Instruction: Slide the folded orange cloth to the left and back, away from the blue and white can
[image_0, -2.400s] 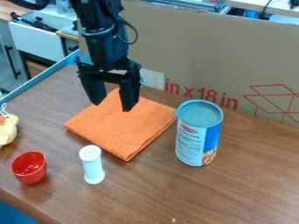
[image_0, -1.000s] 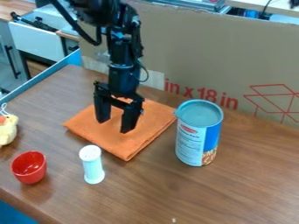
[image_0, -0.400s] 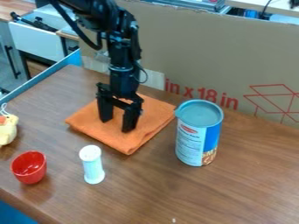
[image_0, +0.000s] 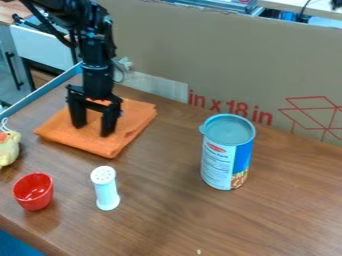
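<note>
At the upper left, we see the orange cloth (image_0: 133, 114) slid further left, the black gripper (image_0: 93, 131) wide open on top, nothing pinched.

At nine o'clock you have your black claw (image_0: 93, 130) and a plain orange cloth (image_0: 131, 131); at eight, a red bowl (image_0: 33, 191); at seven, a white shaker (image_0: 106, 192). Your four-o'clock can (image_0: 224, 160) is white and blue, grey-lidded. Brown wood grain streaks your tabletop (image_0: 287, 200).

Folded orange cloth (image_0: 123, 143), lying flat
</note>
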